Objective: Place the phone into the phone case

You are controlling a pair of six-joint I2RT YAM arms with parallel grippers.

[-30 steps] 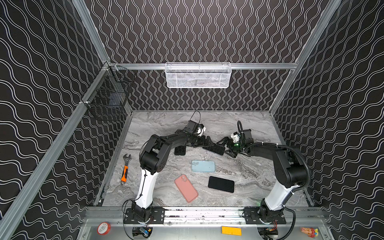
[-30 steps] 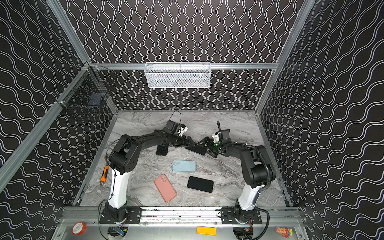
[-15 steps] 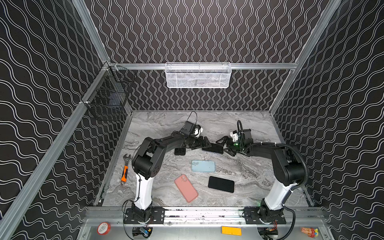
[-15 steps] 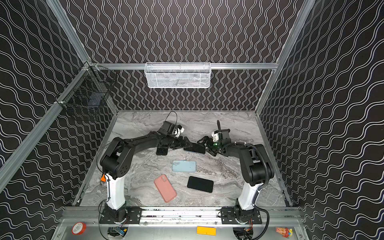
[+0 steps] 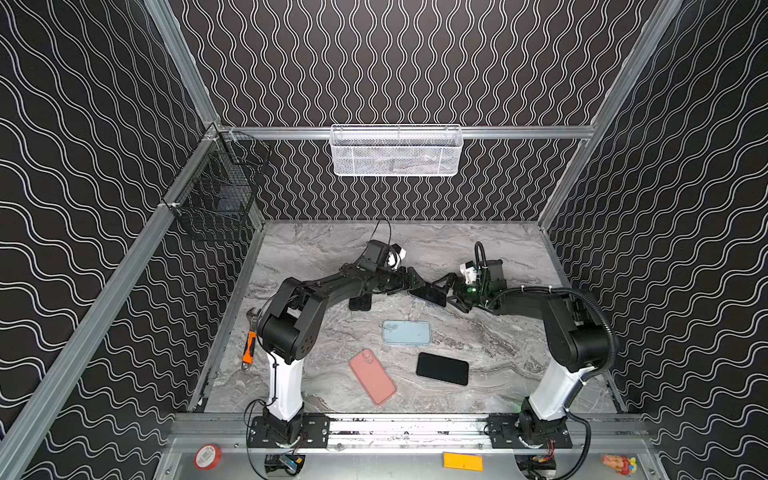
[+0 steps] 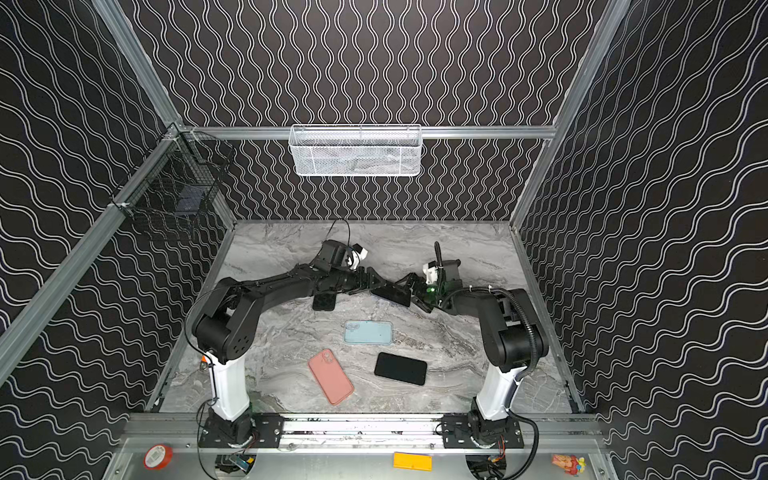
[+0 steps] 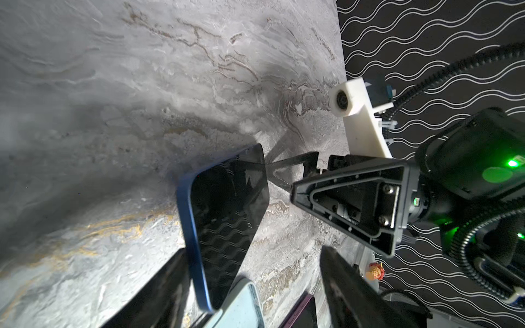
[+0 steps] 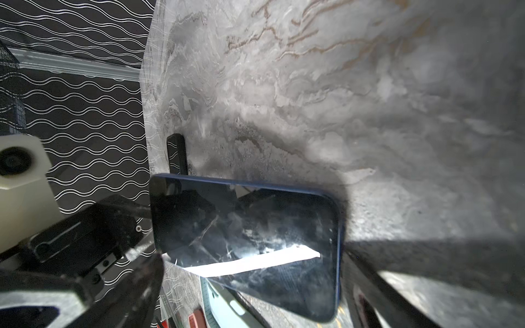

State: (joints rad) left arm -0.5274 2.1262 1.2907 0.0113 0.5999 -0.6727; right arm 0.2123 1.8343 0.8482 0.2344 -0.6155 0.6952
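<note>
Left wrist view: finds the phone lifted off the table and tilted, at the back, between the two tools. Sees the left tool apart, with one finger just beside the blue edge of the phone and the other well clear. Records the change over the last second: narrowing of the left tool around the free end of the phone and, in both top views, an outward swing of the left elbow. Notes no shift in the phone or in the right tool. Finds the right tool at its widest spread, clamped across the width of the phone. Confirms in the right wrist view a finger against one long edge, its partner at the other. Judges a handover under way, right to left, not complete. Locates the light blue case flat on the table nearer the front, apart from both tools. Judges insertion not begun; advises no release by the right tool before a firm left grip.
</note>
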